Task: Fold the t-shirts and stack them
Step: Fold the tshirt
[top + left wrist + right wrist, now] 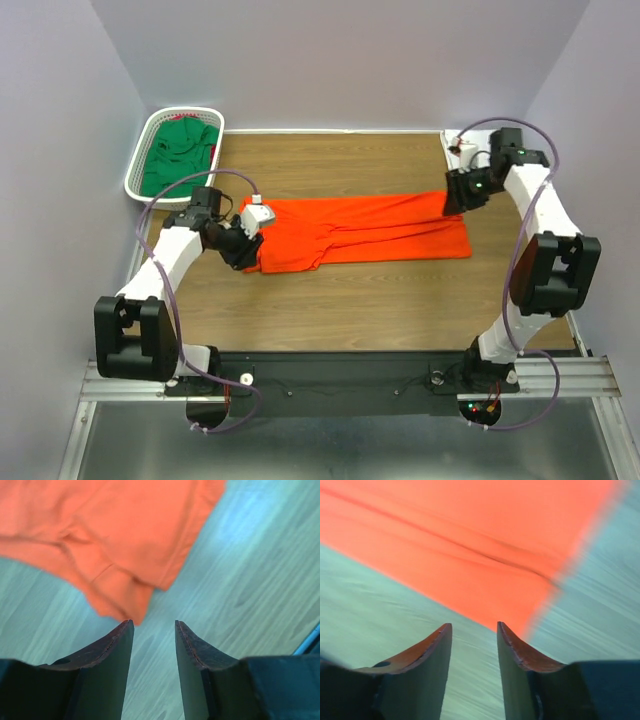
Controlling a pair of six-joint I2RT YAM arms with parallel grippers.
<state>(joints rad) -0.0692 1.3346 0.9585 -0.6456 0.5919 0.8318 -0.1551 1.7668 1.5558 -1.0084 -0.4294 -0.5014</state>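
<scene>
Lying flat across the middle of the brown wood-grain desk (350, 300) is the bright orange-red cloth t-shirt (370, 230), folded into a long band that runs left to right, with creases along its length. The left fingers (107, 660) hover at the shirt's left end, where a sleeve and a hemmed corner (125, 530) lie on the wood. They stand apart with only bare desk showing between them, holding nothing. The right fingers (520, 660) hang over the shirt's far right corner (470, 540), also parted and empty, the cloth's edge just beyond their tips; that view is blurred. In the far left corner of the desk sits a white plastic mesh basket (135, 170) with a dark green cloth t-shirt (180, 150) crumpled inside, well apart from the orange-red one.
</scene>
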